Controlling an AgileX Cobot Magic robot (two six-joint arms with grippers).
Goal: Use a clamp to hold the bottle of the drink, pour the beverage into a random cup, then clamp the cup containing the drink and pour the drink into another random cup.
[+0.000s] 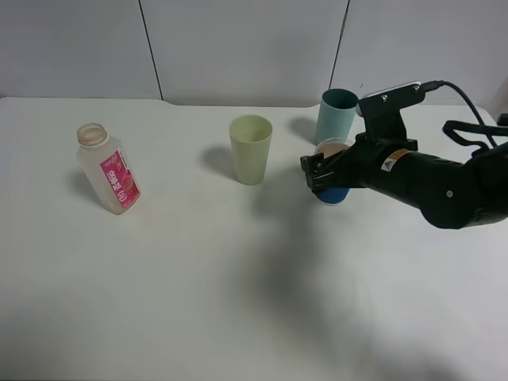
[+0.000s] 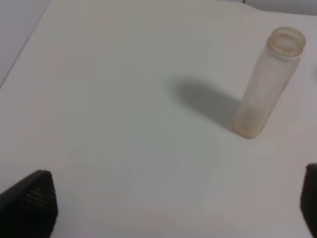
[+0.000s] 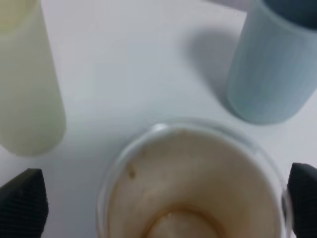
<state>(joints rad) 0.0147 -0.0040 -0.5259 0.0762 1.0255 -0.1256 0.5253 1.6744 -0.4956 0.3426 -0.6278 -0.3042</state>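
An uncapped translucent bottle (image 1: 111, 171) with a pink label stands at the left; it also shows in the left wrist view (image 2: 262, 84). A blue cup (image 1: 333, 194) with a brownish inside (image 3: 198, 168) stands right of centre. My right gripper (image 1: 321, 176) (image 3: 161, 198) is open and straddles this cup, with a gap showing beside one fingertip (image 3: 22, 203). A pale yellow-green cup (image 1: 251, 149) (image 3: 25, 84) stands to its left, and a light teal cup (image 1: 337, 115) (image 3: 272, 64) stands behind it. My left gripper (image 2: 163, 208) is open and empty, short of the bottle.
The white table (image 1: 238, 302) ends at a grey wall (image 1: 238, 48) at the back. The right arm's black body (image 1: 444, 186) and cables (image 1: 468, 127) hang over the table's right side. The left arm is outside the exterior view.
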